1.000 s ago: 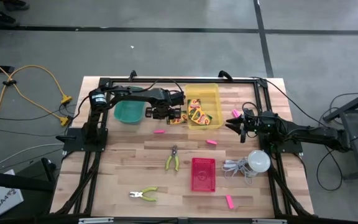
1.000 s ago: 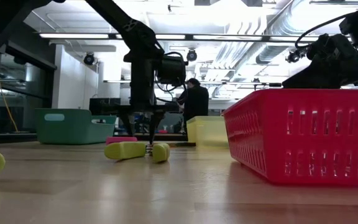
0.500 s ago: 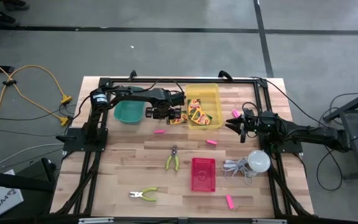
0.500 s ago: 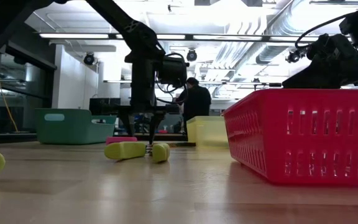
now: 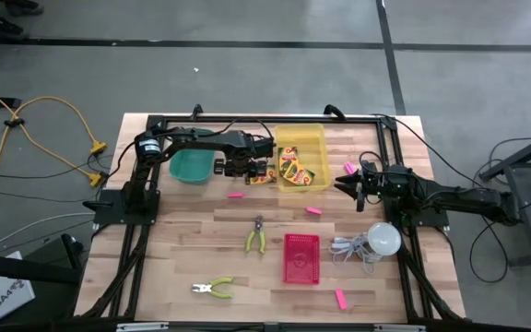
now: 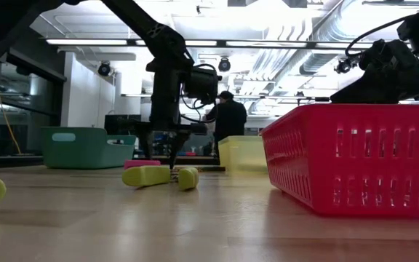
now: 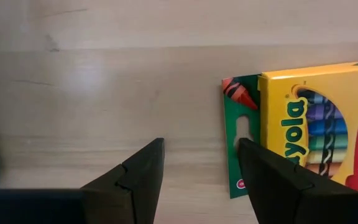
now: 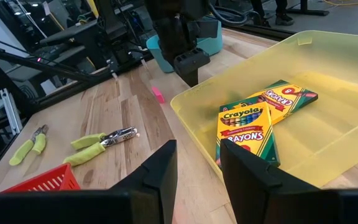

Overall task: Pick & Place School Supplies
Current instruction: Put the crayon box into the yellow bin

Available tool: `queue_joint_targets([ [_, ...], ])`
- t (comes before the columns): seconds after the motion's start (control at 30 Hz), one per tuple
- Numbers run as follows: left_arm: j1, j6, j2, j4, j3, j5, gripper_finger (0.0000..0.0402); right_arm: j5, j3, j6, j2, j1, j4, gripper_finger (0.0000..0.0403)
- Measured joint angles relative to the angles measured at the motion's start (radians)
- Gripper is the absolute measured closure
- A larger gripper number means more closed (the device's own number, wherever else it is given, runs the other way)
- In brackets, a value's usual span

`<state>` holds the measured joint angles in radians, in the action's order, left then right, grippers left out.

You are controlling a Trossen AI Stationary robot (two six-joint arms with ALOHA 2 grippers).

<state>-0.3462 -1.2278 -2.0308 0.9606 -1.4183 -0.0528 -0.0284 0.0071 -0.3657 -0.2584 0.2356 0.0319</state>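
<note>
A yellow-and-green crayon box (image 7: 322, 124) lies flat on the table (image 5: 192, 231) just left of the yellow bin (image 5: 300, 131). The bin holds two more crayon boxes (image 8: 244, 127). My left gripper (image 7: 201, 146) points nearly straight down, open, low over bare wood beside that box (image 5: 264, 174), between it and the teal bin (image 5: 192, 166). One finger stands over the box's green hang tab. Pink erasers (image 5: 236, 195) (image 5: 313, 210) lie flat on the wood. My right gripper (image 8: 197, 155) waits open at the table's right side (image 5: 344, 187). My left gripper has one finger (image 7: 272, 180) over the green hang tab (image 7: 244, 124) at the end of the crayon box, coming from above. Whether that finger touches the tab I cannot tell. Bare wood and the edge of the tab show between the fingers. The box lies flat on the table.
A red basket (image 5: 301, 258) stands near the middle front. Two green-handled pliers (image 5: 256, 238) (image 5: 215, 289) lie left of it. A white bulb with a coiled cord (image 5: 383, 238) sits at the right. More pink erasers (image 5: 348, 167) (image 5: 340, 297) lie at the right and the front.
My left gripper has tipped a little, so that it points slightly less straight down, and stays beside the crayon box. Its fingers keep the same gap.
</note>
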Motion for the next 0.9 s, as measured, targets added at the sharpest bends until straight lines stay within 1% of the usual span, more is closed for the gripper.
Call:
queue_joint_targets([
  [0.63, 0.0, 0.027, 0.0, -0.028, 0.003, -0.003, 0.0209, 0.0, 0.0, 0.0, 0.0, 0.0, 0.0, 0.0292],
  [0.73, 0.0, 0.026, 0.0, -0.033, 0.003, -0.002, 0.0223, 0.0, 0.0, 0.0, 0.0, 0.0, 0.0, 0.0292],
  [0.9, 0.0, 0.026, 0.0, -0.041, 0.002, 0.002, 0.0267, 0.0, 0.0, 0.0, 0.0, 0.0, 0.0, 0.0292],
])
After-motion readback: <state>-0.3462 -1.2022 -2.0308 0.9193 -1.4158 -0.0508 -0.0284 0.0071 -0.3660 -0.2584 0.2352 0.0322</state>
